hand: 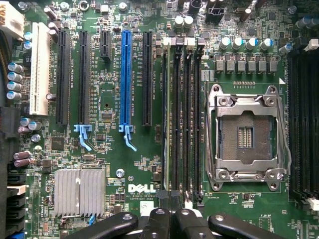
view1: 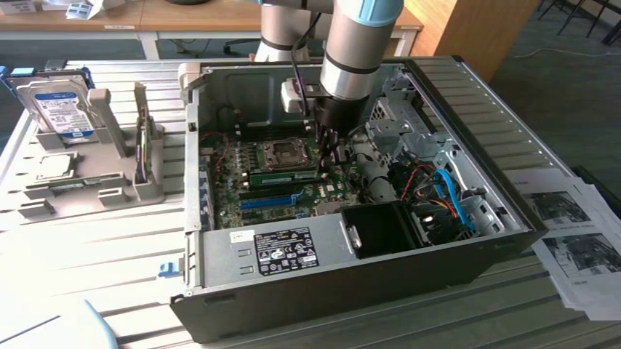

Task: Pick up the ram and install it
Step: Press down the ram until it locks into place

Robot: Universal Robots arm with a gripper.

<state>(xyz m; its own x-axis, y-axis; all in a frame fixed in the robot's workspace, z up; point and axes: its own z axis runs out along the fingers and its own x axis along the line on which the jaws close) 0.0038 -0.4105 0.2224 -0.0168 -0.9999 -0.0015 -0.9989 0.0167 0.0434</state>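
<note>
The arm reaches down into the open computer case (view1: 408, 240), which lies on its side on the slatted surface (view1: 97, 247). The claw (view1: 328, 149) hangs low over the motherboard (view1: 281, 193), beside the processor socket (view1: 284, 151), with its fingers (hand: 172, 226) pressed together and nothing between them. The ram (view1: 284, 177), a green stick, sits on the motherboard just below the socket and close to the claw's tip. In the wrist view the closed fingertips sit at the end of the black memory slots (hand: 182, 119), which run alongside the socket (hand: 245, 137). The blue slot (hand: 125, 82) is farther from the socket.
</note>
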